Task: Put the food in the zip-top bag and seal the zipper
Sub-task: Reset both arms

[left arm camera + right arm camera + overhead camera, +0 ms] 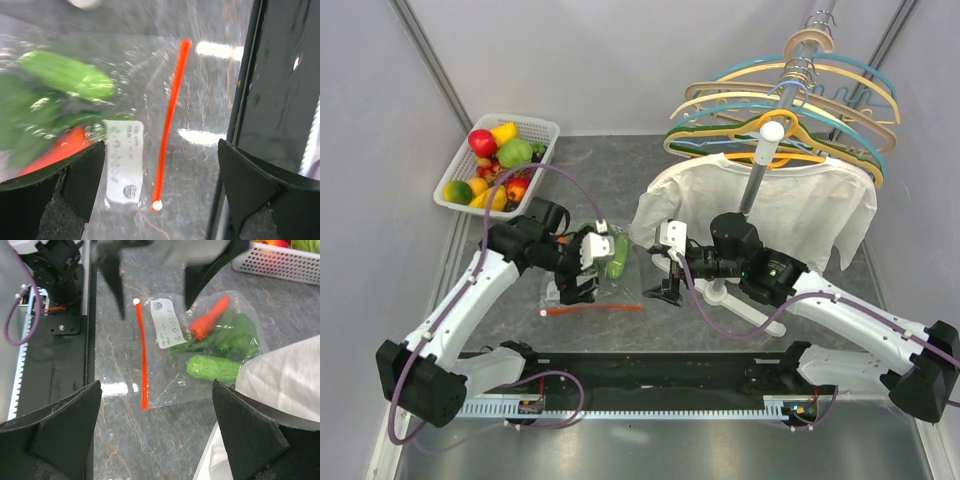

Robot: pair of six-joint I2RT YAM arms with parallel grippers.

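Observation:
The clear zip-top bag lies flat on the table under my left gripper. Inside it are a green cucumber, an orange carrot and leafy greens. The red-orange zipper runs along the bag's near edge, and its white end shows in the left wrist view. My left gripper is open and hovers over the bag's left part, its jaws on either side of the zipper. My right gripper is open, just off the bag's right edge, and holds nothing.
A white lattice basket with several toy fruits stands at the back left. A rack of hangers with a white shirt stands behind the right arm; the shirt's hem lies close to the bag. A black rail runs along the near edge.

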